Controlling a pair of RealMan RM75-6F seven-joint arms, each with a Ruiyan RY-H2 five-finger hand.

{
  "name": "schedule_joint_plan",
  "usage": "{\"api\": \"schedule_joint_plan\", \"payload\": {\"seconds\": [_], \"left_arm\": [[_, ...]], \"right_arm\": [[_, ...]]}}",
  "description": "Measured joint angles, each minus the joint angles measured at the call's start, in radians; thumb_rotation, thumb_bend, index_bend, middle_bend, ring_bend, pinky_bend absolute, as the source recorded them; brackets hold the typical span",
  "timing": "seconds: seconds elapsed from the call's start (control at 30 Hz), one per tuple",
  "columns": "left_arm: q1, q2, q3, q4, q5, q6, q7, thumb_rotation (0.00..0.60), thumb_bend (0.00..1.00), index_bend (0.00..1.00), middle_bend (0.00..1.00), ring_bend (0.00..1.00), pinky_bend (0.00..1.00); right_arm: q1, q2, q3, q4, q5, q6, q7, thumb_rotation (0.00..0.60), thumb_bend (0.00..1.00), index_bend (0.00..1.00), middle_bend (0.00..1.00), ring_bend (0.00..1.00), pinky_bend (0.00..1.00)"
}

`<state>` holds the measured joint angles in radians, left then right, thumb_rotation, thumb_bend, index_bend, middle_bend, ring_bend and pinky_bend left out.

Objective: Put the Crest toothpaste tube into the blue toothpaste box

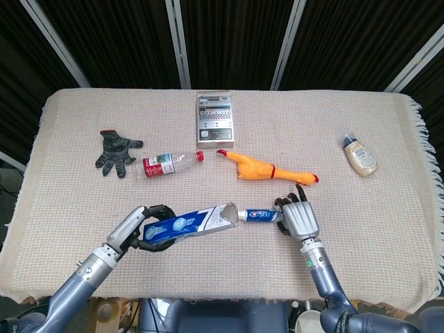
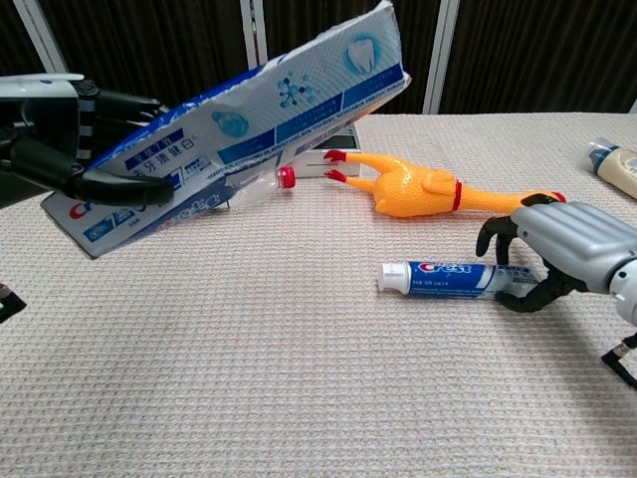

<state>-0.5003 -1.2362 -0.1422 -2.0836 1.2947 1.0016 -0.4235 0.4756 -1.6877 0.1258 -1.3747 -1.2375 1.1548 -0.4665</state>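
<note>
Left hand (image 1: 142,232) grips blue box (image 1: 187,223) off the cloth (image 1: 388,229), open end facing tube (image 2: 453,279). Tube lies flat, "Crest" readable, tail in right hand's (image 2: 562,244) curled fingers. Beyond: rubber chicken (image 1: 267,168), bottle (image 1: 170,163), glove (image 1: 114,152), grey device (image 1: 215,119), far-right small bottle (image 1: 361,156).

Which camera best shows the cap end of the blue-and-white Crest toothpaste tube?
The chest view: the blue-and-white Crest toothpaste tube lies side-on, its white cap clear of everything. The head view shows it smaller, its cap right beside the blue toothpaste box.
</note>
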Motion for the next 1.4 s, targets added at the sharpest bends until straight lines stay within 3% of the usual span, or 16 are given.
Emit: {"api": "schedule_joint_plan", "payload": {"seconds": [0.27, 0.47, 0.67, 0.87, 1.1, 1.4], "left_arm": [[0.004, 0.000, 0.004, 0.001, 0.001, 0.004, -0.007, 0.600, 0.40, 0.54, 0.49, 0.37, 0.37], [0.008, 0.003, 0.009, 0.002, 0.009, 0.007, -0.014, 0.600, 0.40, 0.54, 0.50, 0.37, 0.37], [0.022, -0.004, 0.021, 0.018, 0.042, 0.028, -0.019, 0.600, 0.40, 0.53, 0.49, 0.37, 0.37], [0.062, -0.051, 0.039, 0.069, 0.149, 0.138, -0.021, 0.600, 0.40, 0.53, 0.49, 0.36, 0.37], [0.113, -0.103, 0.079, 0.174, 0.261, 0.250, -0.106, 0.600, 0.40, 0.53, 0.48, 0.35, 0.37], [0.137, -0.123, 0.110, 0.234, 0.306, 0.296, -0.274, 0.600, 0.40, 0.54, 0.47, 0.34, 0.37]], "right_arm": [[-0.001, -0.008, -0.004, 0.013, -0.021, 0.016, 0.009, 0.600, 0.25, 0.56, 0.56, 0.30, 0.02], [-0.002, -0.011, -0.006, 0.017, -0.025, 0.015, 0.012, 0.600, 0.32, 0.64, 0.60, 0.34, 0.02], [-0.005, -0.014, -0.010, 0.022, -0.058, 0.038, 0.033, 0.600, 0.35, 0.65, 0.61, 0.35, 0.02], [-0.007, 0.010, -0.001, -0.015, -0.096, 0.082, 0.041, 0.600, 0.36, 0.65, 0.61, 0.35, 0.02], [-0.008, 0.103, 0.030, -0.186, -0.153, 0.151, -0.004, 0.600, 0.37, 0.65, 0.61, 0.36, 0.02], [0.011, 0.235, 0.082, -0.443, -0.203, 0.183, -0.150, 0.600, 0.37, 0.65, 0.61, 0.36, 0.02]]}}
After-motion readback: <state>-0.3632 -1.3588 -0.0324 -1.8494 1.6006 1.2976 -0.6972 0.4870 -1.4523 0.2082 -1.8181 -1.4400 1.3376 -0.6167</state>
